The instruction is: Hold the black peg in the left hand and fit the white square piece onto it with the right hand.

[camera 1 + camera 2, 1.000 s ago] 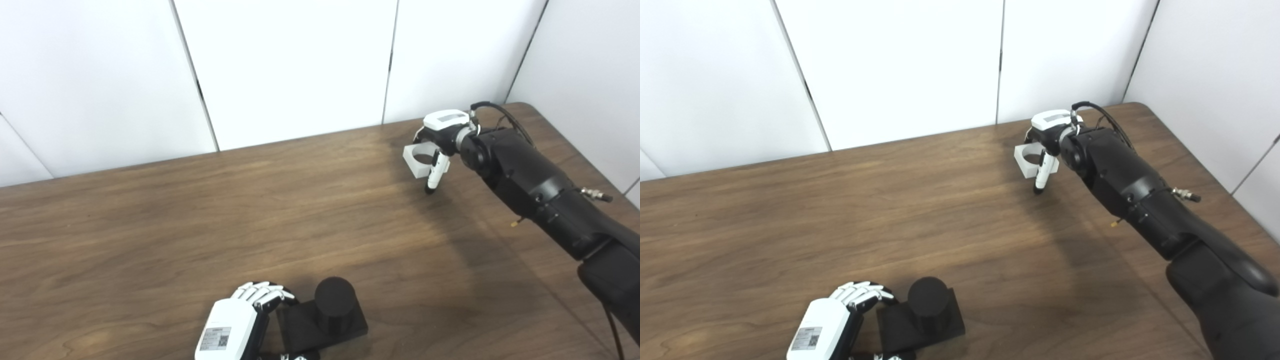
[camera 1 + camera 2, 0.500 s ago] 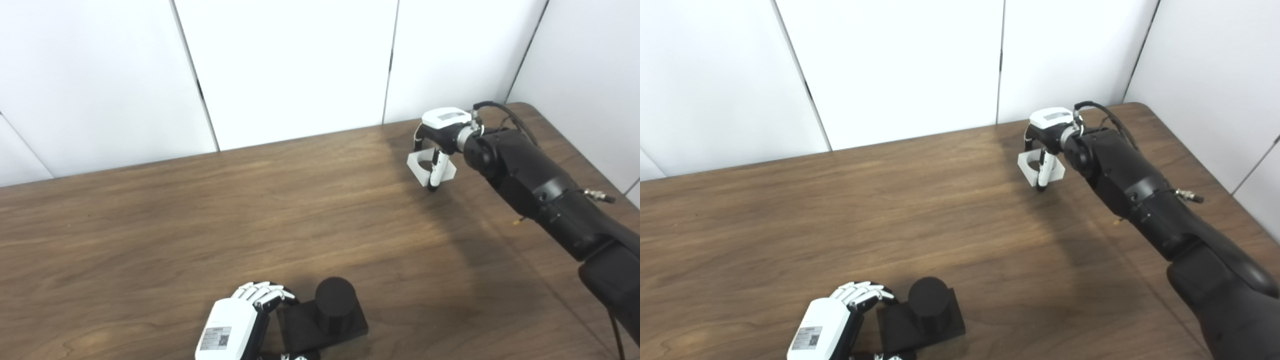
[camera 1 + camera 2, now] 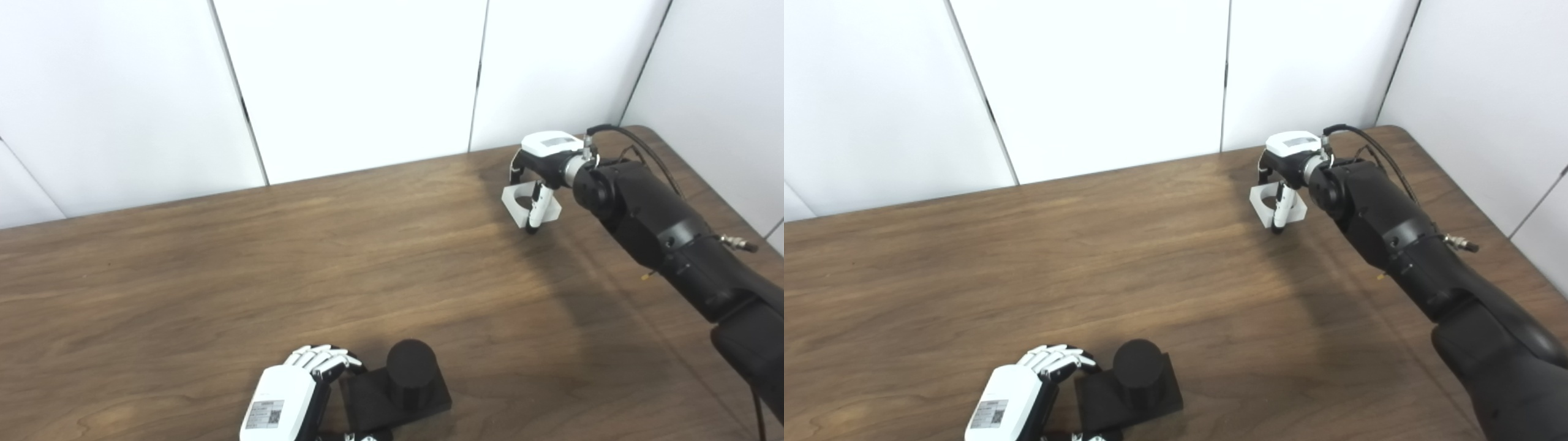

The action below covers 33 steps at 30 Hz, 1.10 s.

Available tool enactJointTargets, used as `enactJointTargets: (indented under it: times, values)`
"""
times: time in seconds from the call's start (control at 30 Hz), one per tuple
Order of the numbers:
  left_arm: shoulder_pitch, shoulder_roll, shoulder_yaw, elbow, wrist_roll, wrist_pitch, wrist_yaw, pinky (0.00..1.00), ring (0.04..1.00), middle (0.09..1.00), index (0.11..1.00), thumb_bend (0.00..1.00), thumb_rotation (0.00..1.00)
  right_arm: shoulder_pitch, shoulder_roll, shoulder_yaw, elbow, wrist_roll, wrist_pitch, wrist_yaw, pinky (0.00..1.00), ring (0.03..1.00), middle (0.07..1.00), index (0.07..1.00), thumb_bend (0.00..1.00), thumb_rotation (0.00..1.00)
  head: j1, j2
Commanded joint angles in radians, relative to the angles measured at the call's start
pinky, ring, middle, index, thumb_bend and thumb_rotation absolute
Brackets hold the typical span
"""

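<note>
The black peg, a short cylinder on a square black base, stands at the table's near edge. My left hand sits against the base's left side, fingers curled over its edge and thumb under the front. Far across the table at the right, my right hand is shut on the white square piece, which has a round hole. One finger crosses in front of the hole, and the piece hangs tilted under the palm. Whether it touches the table is unclear.
The brown wooden table runs to white wall panels at the back. Its right edge and rounded far corner lie just beyond my right arm. A wide stretch of bare wood separates the two hands.
My right hand has shifted slightly to the right and the white piece has turned in its hold, from flat-on to more tilted. The left hand and peg have not moved.
</note>
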Motion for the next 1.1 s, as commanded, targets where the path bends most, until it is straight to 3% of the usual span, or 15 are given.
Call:
enactJointTargets:
  times: [0.0, 0.17, 0.4, 0.5, 0.63, 0.8, 1.07]
  values:
    - [0.022, 0.005, -0.03, 0.034, 0.034, -0.002, -0.069, 0.82, 0.788, 0.741, 0.486, 0.5, 0.05, -0.015, -0.045, -0.019, -0.018, -0.003, -0.011, -0.018, 0.84, 0.879, 0.796, 0.487, 0.52, 0.12, 0.004, 0.003]
    - [0.019, -0.002, -0.031, 0.037, 0.036, 0.003, -0.073, 0.82, 0.788, 0.74, 0.485, 0.51, 0.05, 0.0, -0.074, -0.016, -0.119, 0.008, -0.06, 0.009, 0.82, 0.865, 0.774, 0.486, 0.52, 0.13, 0.011, 0.004]
    - [0.013, -0.012, -0.033, 0.039, 0.046, 0.016, -0.09, 0.83, 0.796, 0.746, 0.486, 0.5, 0.06, 0.028, -0.1, -0.042, -0.399, 0.006, -0.039, 0.128, 0.82, 0.862, 0.774, 0.486, 0.52, 0.13, 0.024, 0.008]
    - [0.013, -0.016, -0.032, 0.039, 0.052, 0.02, -0.097, 0.84, 0.8, 0.749, 0.487, 0.5, 0.06, 0.048, -0.1, -0.057, -0.56, 0.021, -0.014, 0.215, 0.85, 0.873, 0.777, 0.486, 0.52, 0.13, 0.034, 0.007]
    - [0.013, -0.02, -0.032, 0.039, 0.059, 0.021, -0.102, 0.84, 0.803, 0.751, 0.487, 0.5, 0.06, 0.065, -0.092, -0.058, -0.752, 0.045, -0.001, 0.342, 0.81, 0.859, 0.765, 0.486, 0.52, 0.13, 0.04, 0.011]
    - [0.012, -0.024, -0.036, 0.037, 0.065, 0.024, -0.103, 0.84, 0.802, 0.75, 0.487, 0.5, 0.06, 0.059, -0.044, -0.035, -0.994, 0.039, 0.071, 0.543, 0.84, 0.875, 0.762, 0.486, 0.52, 0.13, 0.047, 0.016]
    - [0.012, -0.031, -0.037, 0.038, 0.071, 0.022, -0.098, 0.84, 0.796, 0.746, 0.487, 0.5, 0.05, 0.029, 0.06, -0.023, -1.216, -0.008, 0.113, 0.775, 0.84, 0.864, 0.749, 0.484, 0.52, 0.13, 0.06, 0.025]
